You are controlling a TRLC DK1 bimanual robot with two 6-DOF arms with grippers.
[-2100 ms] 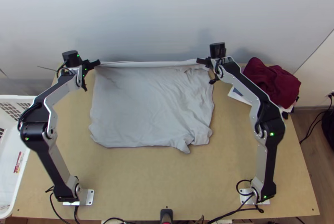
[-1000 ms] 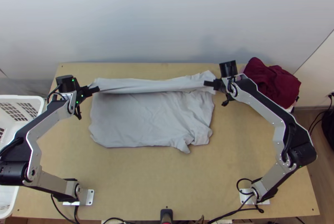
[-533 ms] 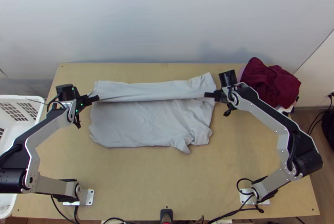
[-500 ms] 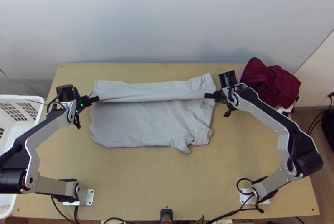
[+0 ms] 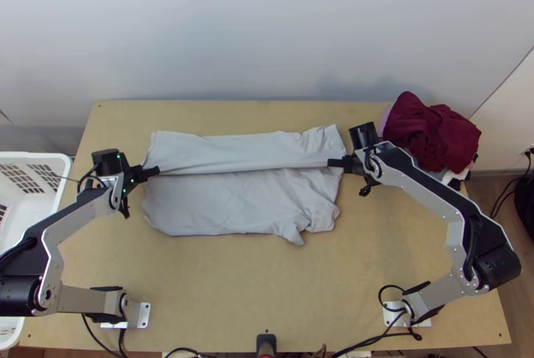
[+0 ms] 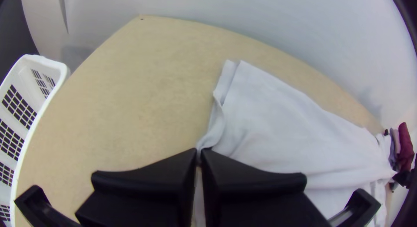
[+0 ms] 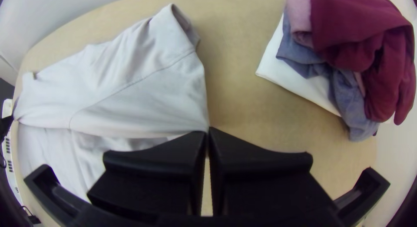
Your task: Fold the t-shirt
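The light grey t-shirt (image 5: pixel 240 201) lies on the table in the top view, its far part folded over toward the near side as a band. My left gripper (image 5: pixel 157 171) is at the left end of that band's near edge, my right gripper (image 5: pixel 330 162) at the right end. In the left wrist view my left gripper (image 6: pixel 199 154) is shut on a corner of the t-shirt (image 6: pixel 278 123). The right wrist view has my right gripper (image 7: pixel 207 133) pinching another corner of the t-shirt (image 7: pixel 143 92). A loose tip of cloth sticks out at the near edge.
A pile of dark red, blue and white clothes (image 5: pixel 434 132) lies at the table's far right corner. The white laundry basket (image 5: pixel 57 157) stands beyond the left edge. Bare wooden table (image 5: pixel 253 284) lies between the t-shirt and the near edge.
Both grippers have come from the table's far side toward the near side, drawing the held edge over the rest of the t-shirt. Lately they have moved only a little farther and the band has widened.
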